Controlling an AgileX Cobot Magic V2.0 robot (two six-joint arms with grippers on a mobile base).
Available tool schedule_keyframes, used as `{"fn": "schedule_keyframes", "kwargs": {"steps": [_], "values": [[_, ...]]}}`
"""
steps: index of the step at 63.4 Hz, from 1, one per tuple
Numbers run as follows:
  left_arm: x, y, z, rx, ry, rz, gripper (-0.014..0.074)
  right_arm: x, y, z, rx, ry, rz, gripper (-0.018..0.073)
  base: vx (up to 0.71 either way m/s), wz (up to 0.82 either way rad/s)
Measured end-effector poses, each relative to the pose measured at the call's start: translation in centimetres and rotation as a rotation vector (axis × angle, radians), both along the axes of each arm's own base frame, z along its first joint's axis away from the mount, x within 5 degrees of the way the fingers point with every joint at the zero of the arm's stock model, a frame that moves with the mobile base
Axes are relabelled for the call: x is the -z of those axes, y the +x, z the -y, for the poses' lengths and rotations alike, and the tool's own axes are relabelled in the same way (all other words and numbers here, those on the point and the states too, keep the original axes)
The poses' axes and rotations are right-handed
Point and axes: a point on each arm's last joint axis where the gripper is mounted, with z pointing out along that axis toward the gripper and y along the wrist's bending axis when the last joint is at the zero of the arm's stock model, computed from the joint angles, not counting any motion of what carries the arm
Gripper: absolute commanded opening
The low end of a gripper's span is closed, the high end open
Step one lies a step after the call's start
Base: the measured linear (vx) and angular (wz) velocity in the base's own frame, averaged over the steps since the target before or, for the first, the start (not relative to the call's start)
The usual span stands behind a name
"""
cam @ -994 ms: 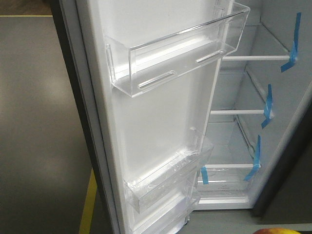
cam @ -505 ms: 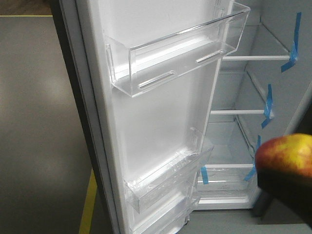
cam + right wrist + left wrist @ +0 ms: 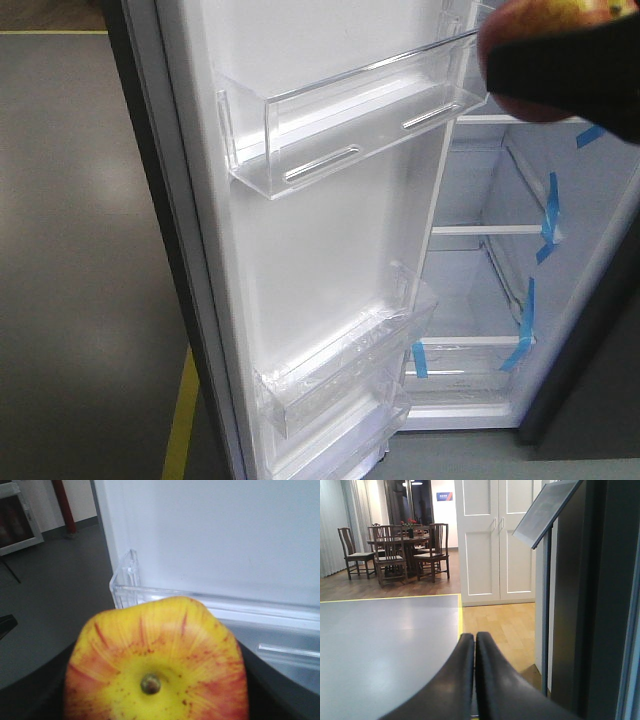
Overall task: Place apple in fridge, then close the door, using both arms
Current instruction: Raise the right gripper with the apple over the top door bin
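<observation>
Grey floor [image 3: 385, 645] lies beyond your left tool [image 3: 474, 639], closed and empty; your right tool [image 3: 560, 65] clamps the apple [image 3: 157, 665] near the door [image 3: 330, 260].

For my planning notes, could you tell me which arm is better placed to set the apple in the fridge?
Right. The right gripper holds the apple in front of the open fridge; the left gripper is shut, empty, facing the room.

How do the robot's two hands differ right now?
The left gripper is shut on nothing; the right gripper grips the apple. The left gripper faces the grey floor; the right gripper faces a clear door bin. Both are black.
</observation>
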Motion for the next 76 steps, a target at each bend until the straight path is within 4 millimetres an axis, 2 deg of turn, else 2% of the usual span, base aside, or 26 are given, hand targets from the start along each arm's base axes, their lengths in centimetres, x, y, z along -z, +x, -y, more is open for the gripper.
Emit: {"fn": "schedule_keyframes", "kwargs": {"steps": [13,28,36,54,76], "values": [[0.0,0.0,0.0,0.000,0.000,0.000,-0.0006,-1.7,5.0,-0.2,-0.034,-0.001,-0.015,0.0356,0.00,0.00],[0.0,0.0,0.0,0.000,0.000,0.000,-0.0006,-2.9,9.7,-0.1,-0.009,0.013,-0.029,0.0356,0.00,0.00],[0.0,0.0,0.0,0.000,0.000,0.000,-0.0006,-2.4,11.9,-0.6,0.012,-0.021,-0.065,0.0356,0.00,0.00],[0.0,0.0,0.0,0.000,0.000,0.000,-0.0006,-0.3,15.5,-4.4,0.088,-0.123,-0.109,0.0356,0.00,0.00],[0.0,0.0,0.0,0.000,0.000,0.000,-0.0006,2.0,18.4,-5.0,0.151,-0.113,-0.146,0.0356,0.00,0.00]]}}
